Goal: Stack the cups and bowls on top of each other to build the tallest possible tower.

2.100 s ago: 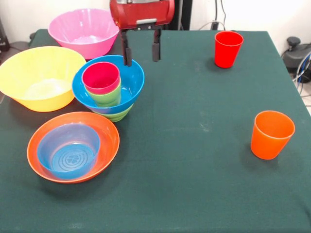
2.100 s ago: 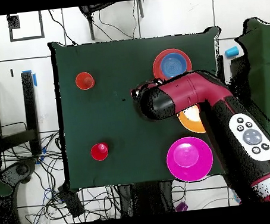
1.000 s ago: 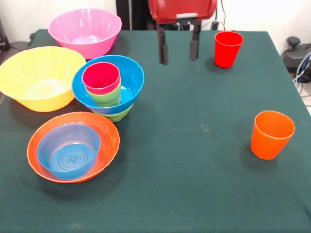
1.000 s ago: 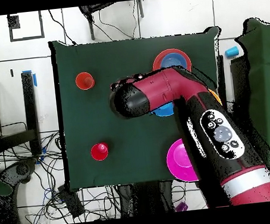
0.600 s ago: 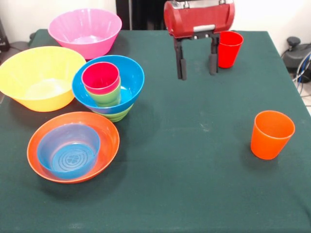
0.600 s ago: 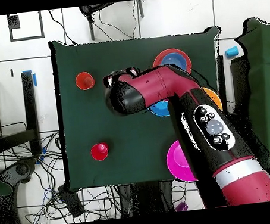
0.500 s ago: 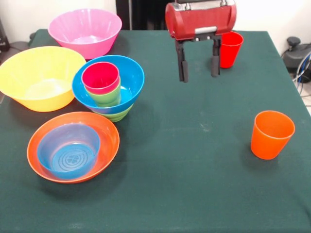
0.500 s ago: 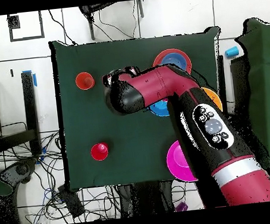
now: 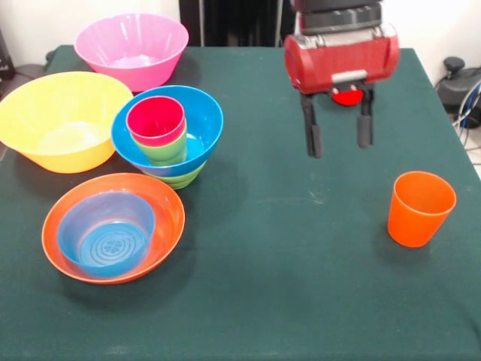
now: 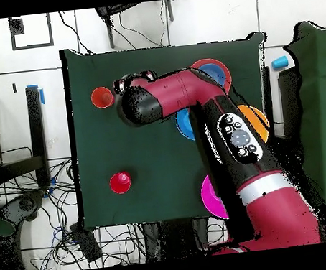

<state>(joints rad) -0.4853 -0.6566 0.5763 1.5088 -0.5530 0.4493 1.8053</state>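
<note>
Red-and-black gripper (image 9: 338, 139) hangs above the dark green tablecloth (image 9: 263, 286), black fingers (image 9: 311, 135) spread wide, nothing btwn them. Glossy red plastic cup (image 9: 346, 96) mostly hidden behind gripper body; only a sliver shows. Glossy orange plastic cup (image 9: 419, 208) stands upright, near gripper but apart. The tower (image 9: 169, 139): small green bowl (image 9: 183, 178) at base, wide blue bowl (image 9: 203, 124) on it, light green cup (image 9: 167, 151) inside w/ magenta-pink cup (image 9: 155, 119) nested on top. Beside it: big yellow-orange bowl (image 9: 60, 120), big pink bowl (image 9: 131, 49), shallow orange-red bowl (image 9: 167, 218) holding small translucent blue bowl (image 9: 105, 235)
</note>
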